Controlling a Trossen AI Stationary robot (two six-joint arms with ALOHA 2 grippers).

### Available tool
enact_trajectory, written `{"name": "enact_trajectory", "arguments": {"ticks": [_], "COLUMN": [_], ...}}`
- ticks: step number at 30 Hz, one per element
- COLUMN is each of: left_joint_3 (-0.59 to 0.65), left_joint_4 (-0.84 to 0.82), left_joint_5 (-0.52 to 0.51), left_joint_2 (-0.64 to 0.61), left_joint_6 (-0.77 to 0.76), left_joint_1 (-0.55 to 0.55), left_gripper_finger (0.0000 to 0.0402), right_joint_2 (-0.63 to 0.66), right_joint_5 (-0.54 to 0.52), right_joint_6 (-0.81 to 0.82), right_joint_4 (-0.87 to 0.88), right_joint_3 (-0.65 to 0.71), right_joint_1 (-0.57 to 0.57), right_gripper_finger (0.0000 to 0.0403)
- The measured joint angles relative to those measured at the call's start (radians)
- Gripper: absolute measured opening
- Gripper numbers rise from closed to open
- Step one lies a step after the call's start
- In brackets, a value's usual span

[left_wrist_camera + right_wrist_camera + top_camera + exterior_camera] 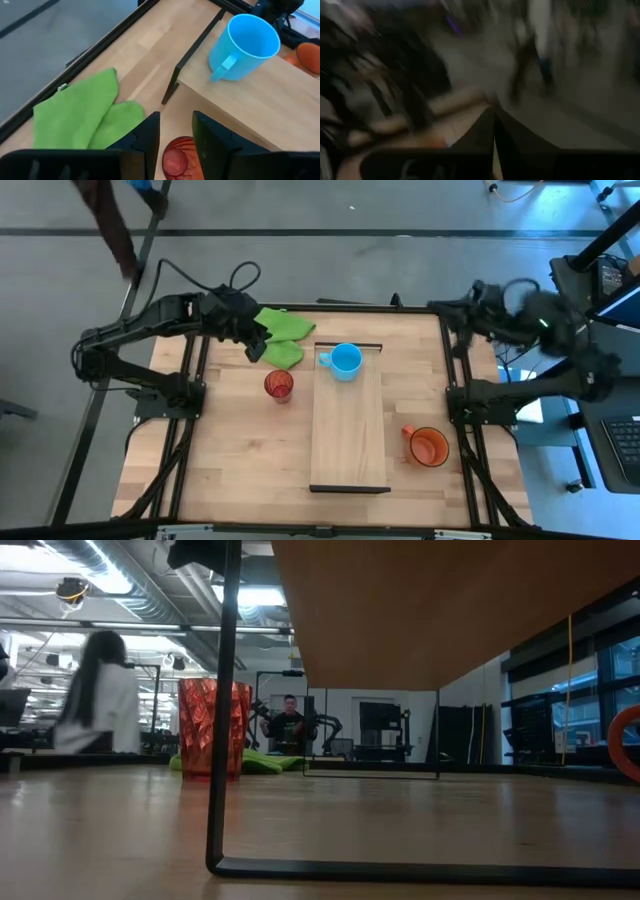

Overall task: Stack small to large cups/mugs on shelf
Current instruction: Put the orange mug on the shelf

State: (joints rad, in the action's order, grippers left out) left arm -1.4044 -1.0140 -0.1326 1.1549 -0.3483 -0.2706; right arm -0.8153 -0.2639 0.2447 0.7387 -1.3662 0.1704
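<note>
The light-blue mug (345,361) (245,47) stands upright on the far end of the pale shelf board (348,430) (270,105). The ribbed red cup (279,385) (212,726) (176,161) stands on the tabletop left of the shelf. On the tabletop to the shelf's right stands the orange mug (428,447) (628,742). My left gripper (257,343) (176,127) is open and hovers over the green cloth, far-left of the red cup. My right gripper (470,305) (494,131) is shut, above the table's far right corner.
A green cloth (282,335) (82,117) lies crumpled near the far edge, left of the shelf. The shelf's dark end bar (225,740) (192,50) stands on the tabletop. A person (100,695) walks beyond the table.
</note>
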Motion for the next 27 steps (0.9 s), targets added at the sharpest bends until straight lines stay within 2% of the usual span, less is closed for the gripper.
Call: {"name": "enact_trajectory", "arguments": {"ticks": [2, 4, 5, 6, 9, 11, 13, 14, 17, 19, 22, 25, 27], "left_joint_3": [0.0, 0.0, 0.0, 0.0, 0.0, 0.0, 0.009, 0.019, 0.054, 0.083, 0.143, 0.205, 0.235], "left_joint_4": [-0.009, -0.017, -0.024, -0.037, -0.072, -0.091, -0.096, -0.095, -0.09, -0.059, 0.013, 0.093, 0.126], "left_joint_5": [-0.023, -0.044, -0.051, -0.058, -0.068, -0.069, -0.077, -0.077, -0.076, -0.068, -0.039, 0.024, 0.041], "left_joint_2": [0.0, 0.0, 0.0, 0.0, 0.0, 0.0, 0.0, 0.0, -0.007, -0.016, -0.03, -0.055, -0.072], "left_joint_6": [0.013, 0.018, 0.019, 0.02, 0.027, 0.041, 0.045, 0.045, 0.06, 0.071, 0.087, 0.101, 0.1], "left_joint_1": [0.011, 0.02, 0.022, 0.023, 0.024, 0.024, 0.024, 0.024, 0.024, 0.025, 0.027, 0.027, 0.027], "left_gripper_finger": [0.0108, 0.0108, 0.0108, 0.0108, 0.0108, 0.0108, 0.0108, 0.0108, 0.0108, 0.0108, 0.0108, 0.0108, 0.0108], "right_joint_2": [-0.117, -0.224, -0.274, -0.313, -0.345, -0.355, -0.367, -0.359, -0.245, -0.148, -0.013, 0.147, 0.243], "right_joint_5": [0.0, 0.08, 0.14, 0.207, 0.495, 0.592, 0.567, 0.55, 0.617, 0.642, 0.593, 0.527, 0.483], "right_joint_6": [0.188, 0.311, 0.339, 0.362, 0.405, 0.43, 0.416, 0.441, 0.525, 0.6, 0.751, 0.885, 0.894], "right_joint_4": [0.385, 0.707, 0.816, 0.848, 0.706, 0.654, 0.848, 0.866, 0.67, 0.659, 0.644, 0.478, 0.299], "right_joint_3": [-0.197, -0.349, -0.409, -0.446, -0.458, -0.464, -0.436, -0.387, -0.187, -0.076, 0.103, 0.254, 0.344], "right_joint_1": [0.02, 0.032, 0.035, 0.035, 0.016, -0.012, -0.044, -0.06, -0.108, -0.152, -0.235, -0.303, -0.335], "right_gripper_finger": [0.0014, 0.0014, 0.0014, 0.0014, 0.0014, 0.0014, 0.0014, 0.0014, 0.0014, 0.0014, 0.0014, 0.0014, 0.0014]}}
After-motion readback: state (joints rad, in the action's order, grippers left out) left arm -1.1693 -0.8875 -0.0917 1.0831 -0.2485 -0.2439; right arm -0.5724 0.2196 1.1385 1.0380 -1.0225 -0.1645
